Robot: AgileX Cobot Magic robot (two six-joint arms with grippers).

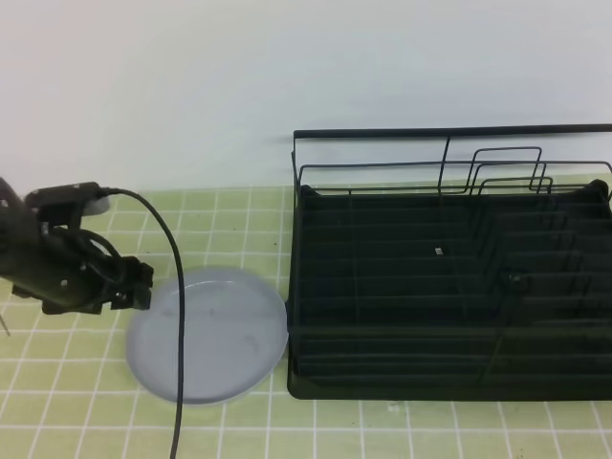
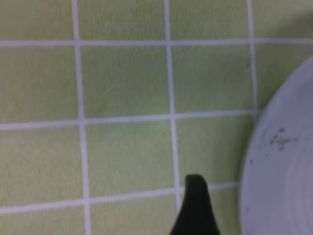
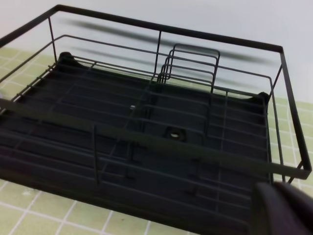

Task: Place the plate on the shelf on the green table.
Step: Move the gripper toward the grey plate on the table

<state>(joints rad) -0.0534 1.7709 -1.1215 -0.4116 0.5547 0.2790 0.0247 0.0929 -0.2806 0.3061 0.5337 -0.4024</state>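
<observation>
The pale grey-blue plate (image 1: 207,335) lies flat on the green table (image 1: 57,402), its right rim close to the front left corner of the shelf (image 1: 449,287), a black wire rack that holds nothing. My left gripper (image 1: 140,284) is low at the plate's left rim. The left wrist view shows one black fingertip (image 2: 195,205) over the tiles just left of the plate's rim (image 2: 283,161); I cannot tell how the jaws stand. My right gripper is outside the high view. Only a dark blurred part of it (image 3: 283,210) shows at the rack's (image 3: 146,127) near right corner.
A black cable (image 1: 180,316) hangs from the left arm across the plate toward the front edge. The rack has a tall back rail (image 1: 449,134) and upright wire dividers (image 1: 507,172) at its right rear. A white wall stands behind the table.
</observation>
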